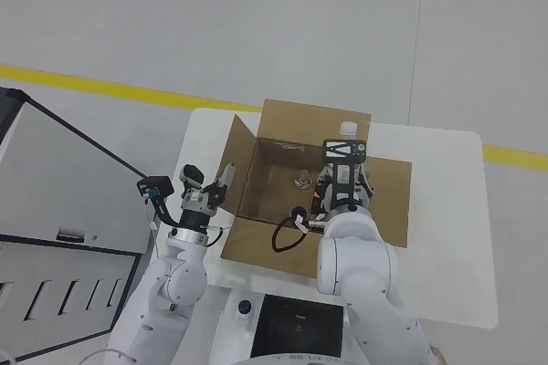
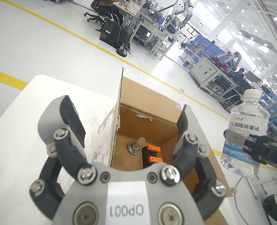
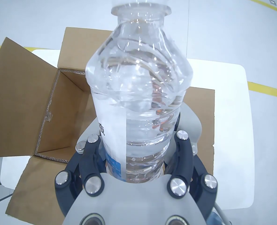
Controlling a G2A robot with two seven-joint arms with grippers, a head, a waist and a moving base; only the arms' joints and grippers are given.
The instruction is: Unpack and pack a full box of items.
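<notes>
The clear bottle (image 3: 138, 90) sits clamped in the right gripper (image 3: 139, 132), above the 3 o'clock edge of the open cardboard box (image 1: 297, 123). A metal flanged part (image 2: 135, 145) and an orange-and-black piece (image 2: 152, 155) lie inside the box. The left gripper (image 2: 125, 115) hangs at the box's 9 o'clock, jaws spread and holding nothing.

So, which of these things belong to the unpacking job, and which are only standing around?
Job: cardboard box; clear bottle, held in the right pincer; metal flanged part and black-orange block inside the box; open left pincer beside the box.
Not the job: white table under the box; grey cabinet; yellow floor line.
</notes>
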